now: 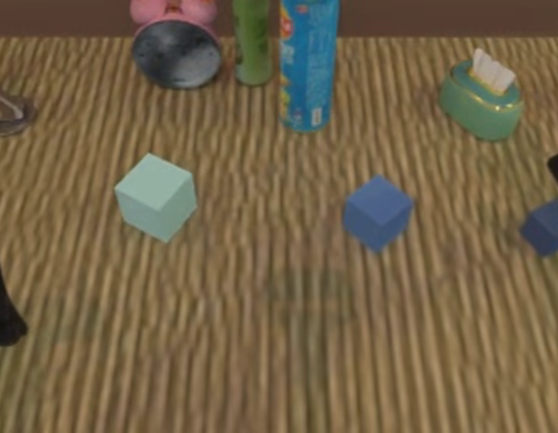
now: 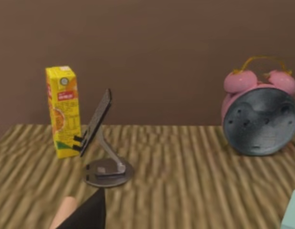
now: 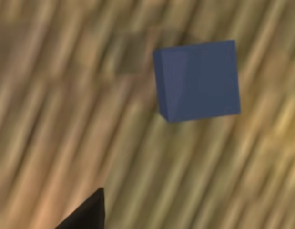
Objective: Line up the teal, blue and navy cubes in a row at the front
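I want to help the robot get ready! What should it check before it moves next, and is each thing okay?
1. Teal cube free to grab: ok, nothing touches it.
2. Blue cube free: ok, it sits alone mid-table.
3. Navy cube in the right wrist view: ok, it sits by the table's right edge.
4. Cubes in a row at the front: not ok, they sit apart and uneven.
5. Right gripper open: cannot tell.
6. Left gripper open: cannot tell.

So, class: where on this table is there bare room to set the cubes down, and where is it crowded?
Free: the whole front strip of the table, below the teal cube and blue cube; also the gap between those two. Crowded: the back edge, with the alarm clock, green bottle, printed can and tissue holder.
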